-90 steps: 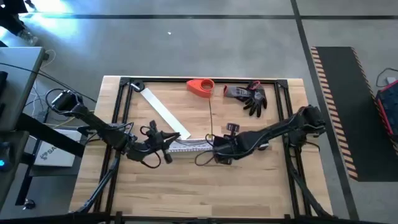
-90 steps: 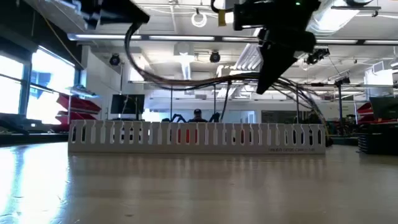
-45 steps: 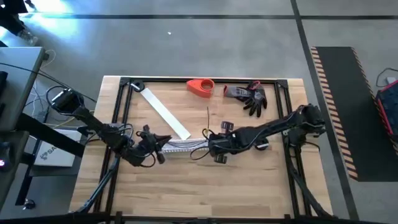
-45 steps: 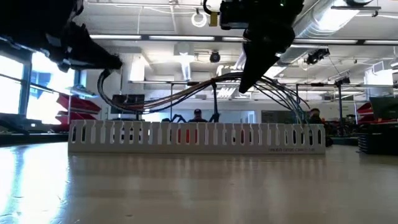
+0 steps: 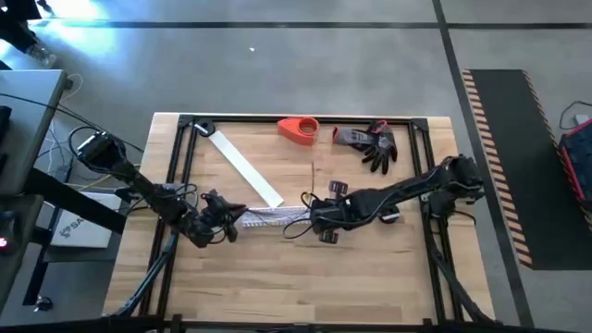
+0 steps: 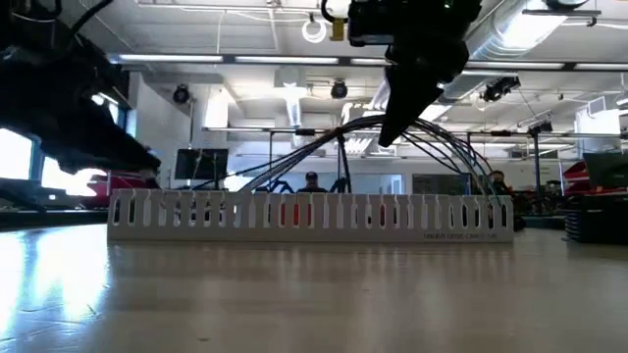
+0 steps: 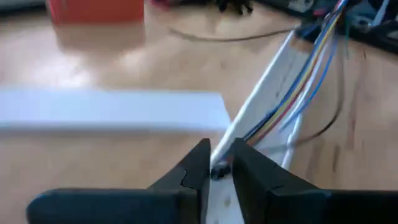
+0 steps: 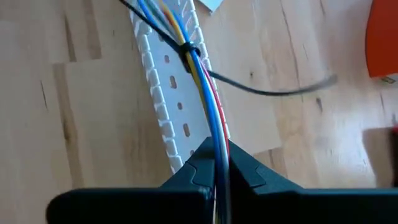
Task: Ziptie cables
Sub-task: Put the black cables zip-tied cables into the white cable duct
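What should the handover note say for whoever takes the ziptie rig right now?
Left gripper: slightly open, not holding the cables, at the channel's left end.
Right gripper: shut on the cables near the right end, holding them above the channel.
Cables: coloured bundle running along the white slotted channel, arching above it in the low view.
Done: one dark ziptie wraps the bundle, its long tail trailing over the table.
Left: tail untrimmed; the cables are not yet lying in the channel.

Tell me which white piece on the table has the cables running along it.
The slotted channel, between the left gripper and right gripper, carries the cables. The flat white strip lies bare, angled toward the table's far-left corner.
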